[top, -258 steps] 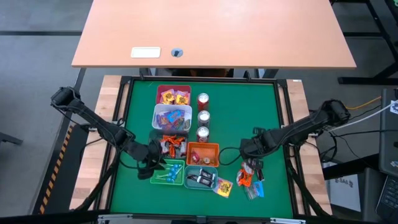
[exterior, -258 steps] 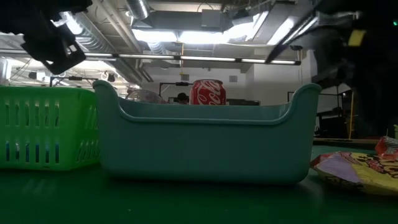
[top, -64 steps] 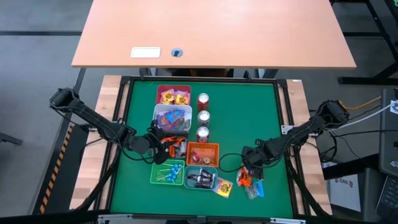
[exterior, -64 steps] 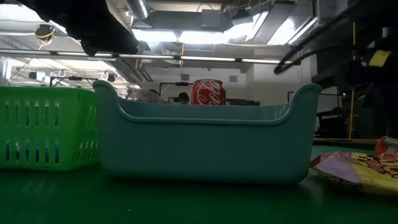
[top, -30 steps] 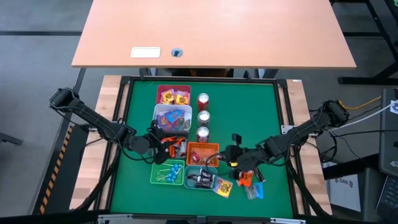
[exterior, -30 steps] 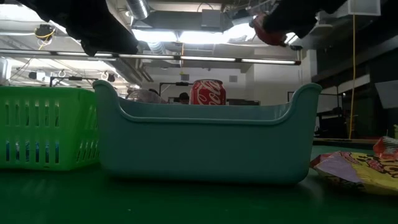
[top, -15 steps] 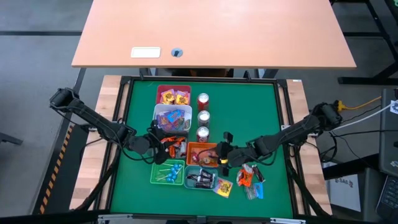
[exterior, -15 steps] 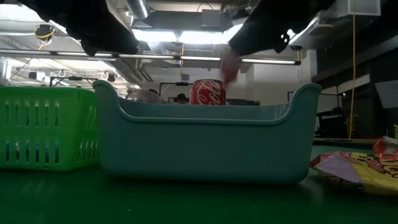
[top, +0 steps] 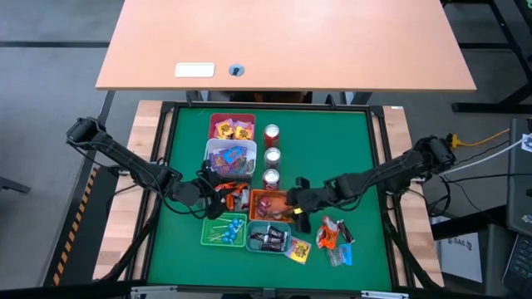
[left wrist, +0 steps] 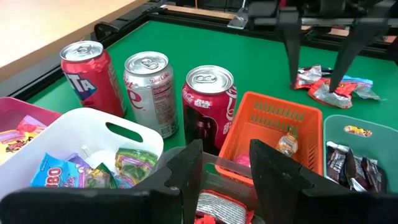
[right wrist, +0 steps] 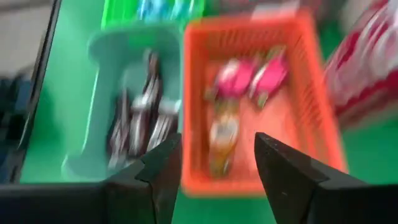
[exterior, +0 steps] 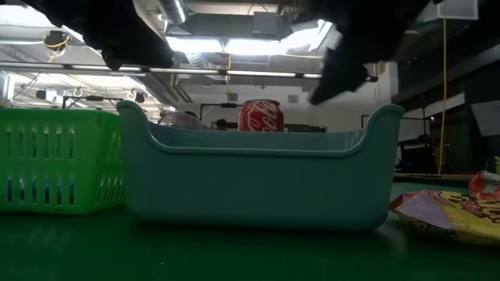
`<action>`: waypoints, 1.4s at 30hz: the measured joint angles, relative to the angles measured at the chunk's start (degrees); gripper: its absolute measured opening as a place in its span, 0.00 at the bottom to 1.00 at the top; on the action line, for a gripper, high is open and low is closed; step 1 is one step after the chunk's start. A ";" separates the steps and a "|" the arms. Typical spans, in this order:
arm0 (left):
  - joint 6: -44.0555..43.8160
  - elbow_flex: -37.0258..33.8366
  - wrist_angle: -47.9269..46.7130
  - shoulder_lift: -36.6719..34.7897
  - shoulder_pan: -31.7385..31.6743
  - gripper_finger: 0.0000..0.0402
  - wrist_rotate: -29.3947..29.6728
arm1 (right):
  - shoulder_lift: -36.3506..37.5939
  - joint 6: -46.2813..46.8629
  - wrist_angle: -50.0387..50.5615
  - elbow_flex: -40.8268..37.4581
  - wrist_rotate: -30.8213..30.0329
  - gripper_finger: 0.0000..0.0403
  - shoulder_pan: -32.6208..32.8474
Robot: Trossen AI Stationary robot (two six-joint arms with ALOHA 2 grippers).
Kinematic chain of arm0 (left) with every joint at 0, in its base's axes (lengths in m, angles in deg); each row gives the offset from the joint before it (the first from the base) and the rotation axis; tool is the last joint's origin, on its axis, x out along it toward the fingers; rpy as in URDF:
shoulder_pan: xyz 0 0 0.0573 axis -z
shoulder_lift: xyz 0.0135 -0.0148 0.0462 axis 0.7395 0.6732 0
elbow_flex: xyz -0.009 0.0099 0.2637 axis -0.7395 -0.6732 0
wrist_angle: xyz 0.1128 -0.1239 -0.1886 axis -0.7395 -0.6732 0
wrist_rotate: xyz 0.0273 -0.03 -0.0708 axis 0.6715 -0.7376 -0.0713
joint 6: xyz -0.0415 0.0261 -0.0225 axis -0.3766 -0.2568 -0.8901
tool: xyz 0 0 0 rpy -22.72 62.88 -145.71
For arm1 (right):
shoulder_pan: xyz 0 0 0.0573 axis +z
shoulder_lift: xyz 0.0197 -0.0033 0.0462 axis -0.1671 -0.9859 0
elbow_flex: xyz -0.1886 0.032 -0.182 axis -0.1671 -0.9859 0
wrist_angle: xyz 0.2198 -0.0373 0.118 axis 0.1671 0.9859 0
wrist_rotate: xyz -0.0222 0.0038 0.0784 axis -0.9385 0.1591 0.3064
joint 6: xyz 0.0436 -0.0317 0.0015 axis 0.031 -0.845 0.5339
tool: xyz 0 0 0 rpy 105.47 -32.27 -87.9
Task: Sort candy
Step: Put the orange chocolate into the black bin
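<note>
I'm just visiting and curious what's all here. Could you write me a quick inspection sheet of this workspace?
Surface: green table.
Job's things: loose candy pile; sorted candy in orange bin, teal bin, green bin, white bin, pink bin.
Clutter: three cans.
Grippers: right gripper over orange bin, fingers open, empty; left gripper beside white bin, fingers open.
Cables: yellow cable.
Surroundings: wooden desk.

In the left wrist view the left-hand red can [left wrist: 91,73] reads "Fanta" in part, the dark red can [left wrist: 209,104] reads "Star Wars", a wrapper [left wrist: 55,173] in the white bin [left wrist: 134,142] shows "BO", and in the low view the red can [exterior: 258,115] carries Coca-Cola script.
</note>
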 joint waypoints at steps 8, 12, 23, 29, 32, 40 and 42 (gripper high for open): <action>0.00 0.00 0.00 0.00 0.00 0.30 0.00 | 0.15 10.32 23.03 2.91 5.97 0.46 0.11; 0.00 0.00 0.00 0.00 0.00 0.30 -0.01 | 0.13 14.46 31.15 2.93 7.07 0.46 0.11; 0.00 0.00 0.00 0.00 -0.01 0.30 0.00 | 0.13 19.85 40.22 1.46 11.20 0.46 5.09; 0.00 0.00 0.00 0.00 -0.02 0.30 -0.02 | 0.13 27.09 36.73 -2.29 11.23 0.46 10.44; 0.00 0.00 0.00 0.00 -0.01 0.30 -0.02 | 0.13 29.05 32.56 -4.23 11.23 0.46 12.39; 0.00 0.00 0.00 0.00 -0.02 0.30 -0.02 | 0.13 30.80 29.44 -6.79 8.65 0.46 13.60; 0.00 0.00 0.00 0.00 -0.01 0.30 -0.01 | 0.13 30.50 29.35 -6.79 8.65 0.45 13.62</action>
